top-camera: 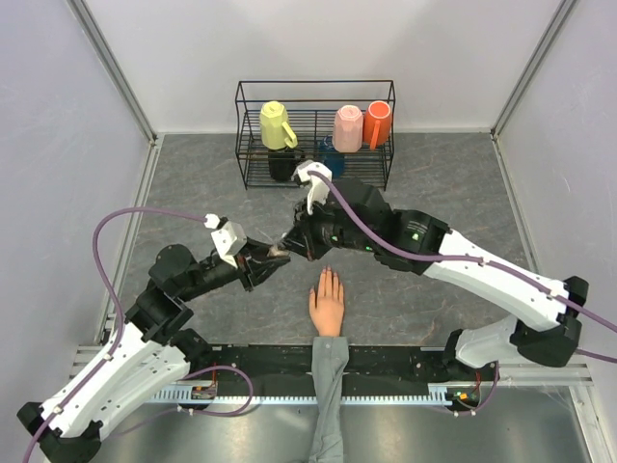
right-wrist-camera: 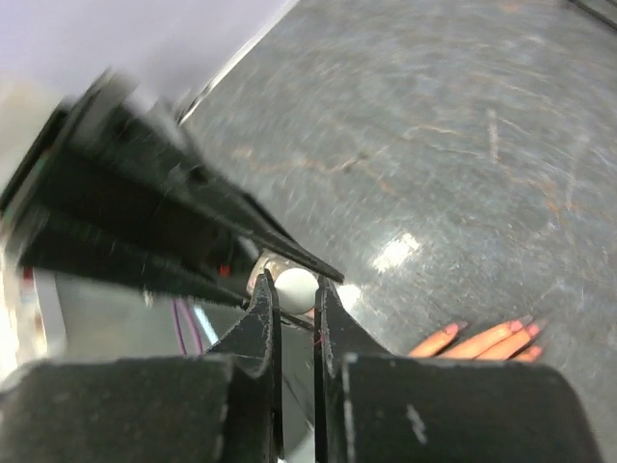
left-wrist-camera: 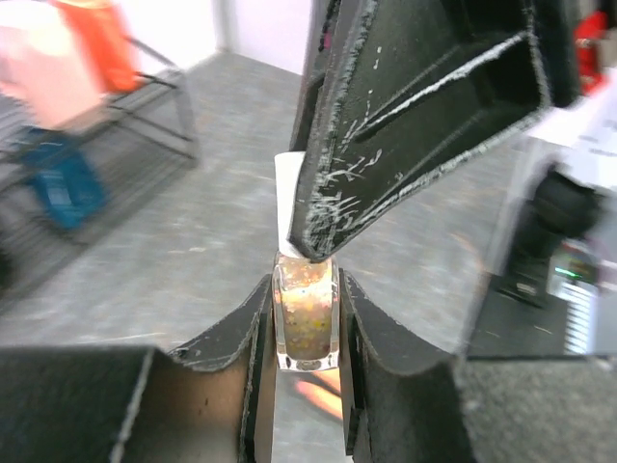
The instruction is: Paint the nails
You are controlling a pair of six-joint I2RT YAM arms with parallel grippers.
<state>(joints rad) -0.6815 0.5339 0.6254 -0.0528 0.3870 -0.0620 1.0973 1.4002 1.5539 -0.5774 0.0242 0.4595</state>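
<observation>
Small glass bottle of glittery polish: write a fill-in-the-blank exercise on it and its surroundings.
1. The left tool grips the small glass bottle of glittery polish; the right tool is shut on its ____ cap.
2. The peach-coloured mannequin hand sticks out of a ____ sleeve.
3. On the black wire rack, a ____ mug is between the yellow mug and the orange mug.
Missing: white; grey; pink.
</observation>
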